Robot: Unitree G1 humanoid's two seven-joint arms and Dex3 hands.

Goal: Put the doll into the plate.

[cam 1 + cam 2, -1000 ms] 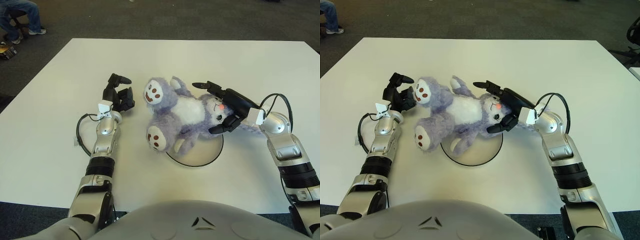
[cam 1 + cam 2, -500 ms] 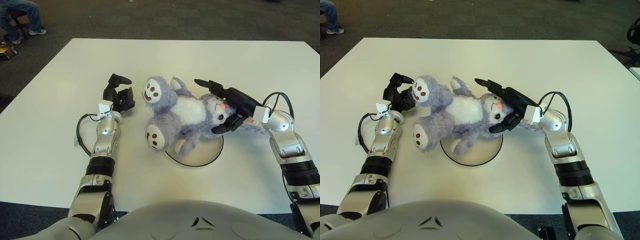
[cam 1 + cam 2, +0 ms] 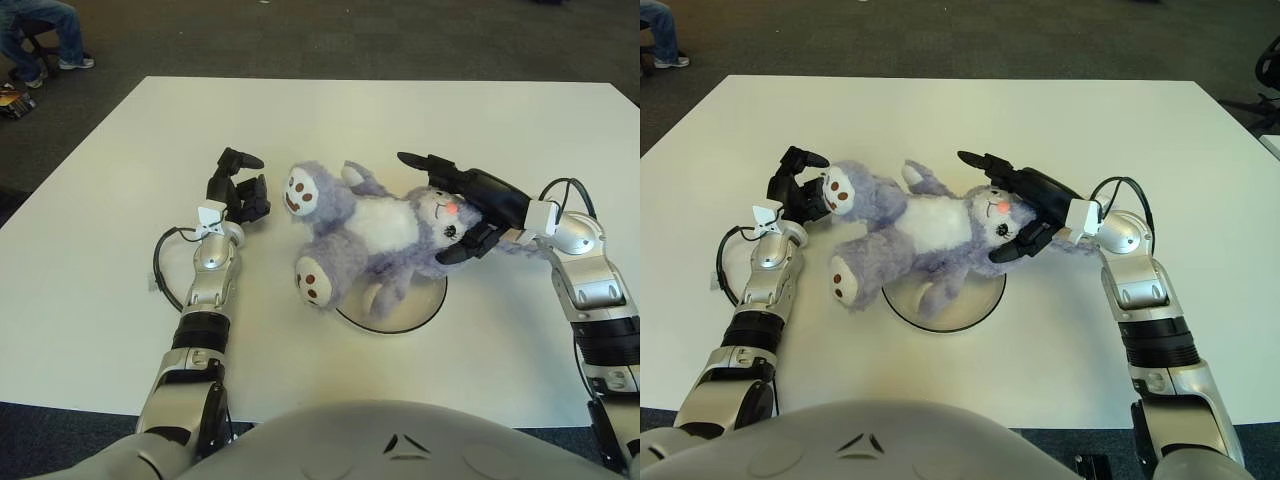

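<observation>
Doll (image 3: pixel 375 235) of purple plush with a white belly, lying on its back across the white desk (image 3: pixel 120 150), head toward the robot's right and feet toward its left. Lower body and one arm over the left part of the white plate (image 3: pixel 415 310); both brown-soled feet past the plate's rim, above bare desk. Head off the plate's far right side, clasped by the right hand (image 3: pixel 470 210), whose black fingers (image 3: pixel 425 163) lie along the head on the far side and on the near side, closed around it. Right forearm stretched out toward the desk's right edge, a black cable looping at the wrist. Left hand (image 3: pixel 237 190) just beside the doll's upper foot, on its left, apart from it in the left eye view; black fingers curled inward, holding nothing. Dark carpet beyond the desk, with a seated person (image 3: pixel 40 30) at the far left corner.
</observation>
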